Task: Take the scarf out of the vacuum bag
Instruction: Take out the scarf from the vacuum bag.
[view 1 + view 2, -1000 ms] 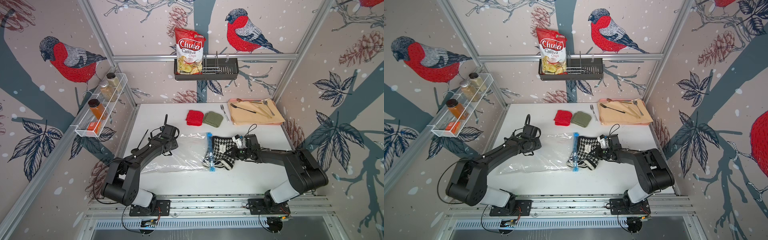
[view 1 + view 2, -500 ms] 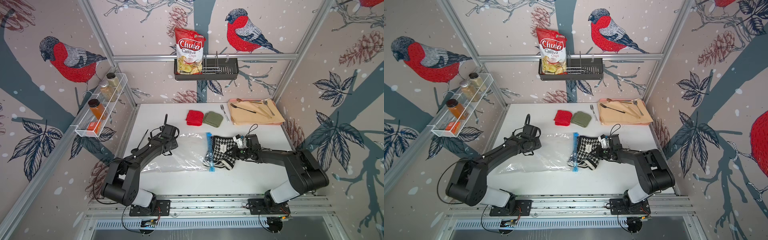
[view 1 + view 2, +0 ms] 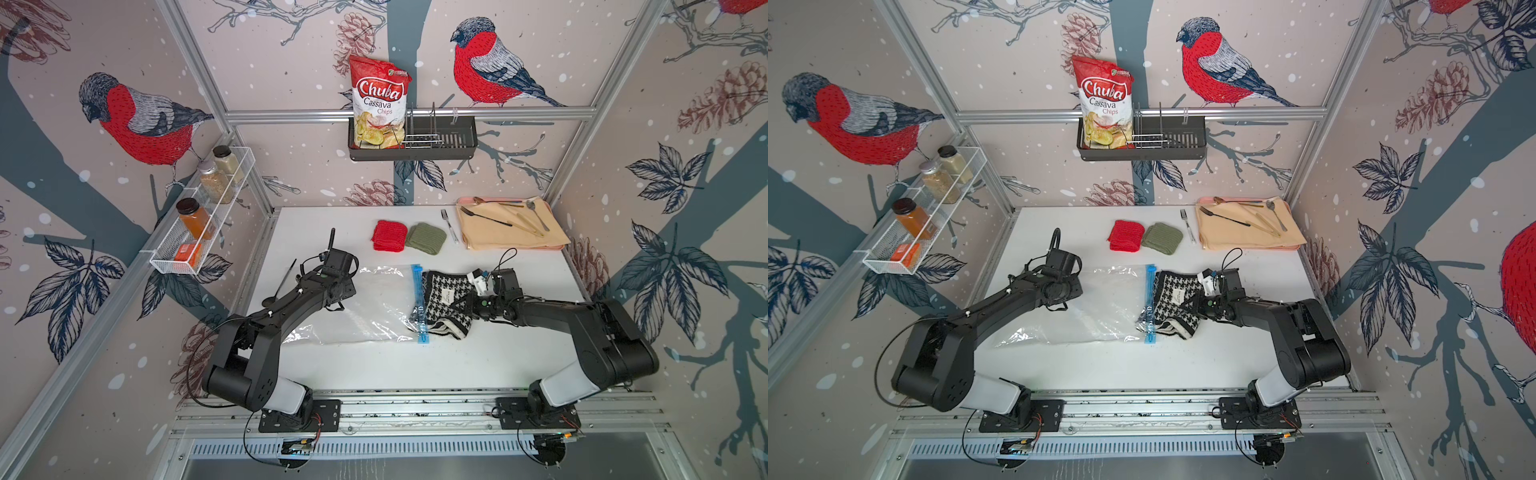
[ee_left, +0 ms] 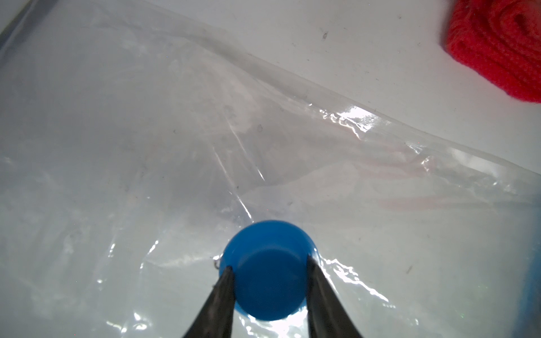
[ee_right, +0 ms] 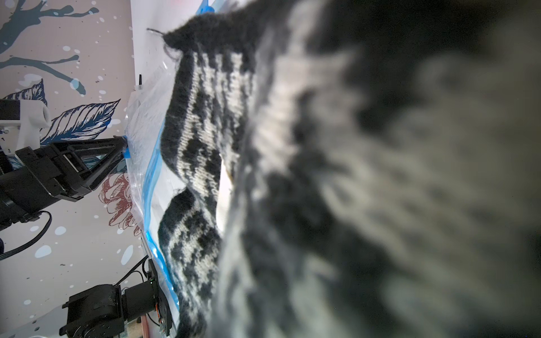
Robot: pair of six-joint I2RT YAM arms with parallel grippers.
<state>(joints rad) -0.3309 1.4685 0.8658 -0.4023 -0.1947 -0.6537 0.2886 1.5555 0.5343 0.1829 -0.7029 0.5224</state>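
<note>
Nearest the rail, the bare white table (image 3: 478, 361) carried both arms reaching inward. The left arm lay across the closed end of the vacuum bag (image 3: 365, 307), and its wrist hid the valve cap (image 4: 268, 281) in both top views. In the left wrist view, the left gripper (image 4: 269, 263) stood partly open, with one finger against each side of the cap and the cap clamped between them. The clear bag lay flat and crumpled, its zip strip (image 3: 419, 303) facing the right arm. The scarf (image 3: 442, 286) lay bunched on the table just beyond that strip, mostly outside the bag, with its near corner overlapping the strip. The right gripper (image 3: 463, 302) was almost fully closed over the scarf. Blurred cloth filled the right wrist view and hid the fingers, so a pinched fold was probable rather than confirmed. A dark long-handled utensil (image 3: 284, 282) lay beside the left arm, near the table edge. Farther back, a red knit piece (image 3: 389, 235) and an olive-green knit piece (image 3: 426, 237) sat touching, well apart from the bag. A fork (image 3: 449, 224) lay just beside them, next to a pink tray (image 3: 519, 249) holding a tan cloth (image 3: 490, 237) with cutlery (image 3: 484, 217) on it. On the side wall, a white wire shelf (image 3: 166, 266) held spice jars (image 3: 195, 218). On the back wall, a dark basket (image 3: 457, 137) held a chip bag (image 3: 378, 108).
</note>
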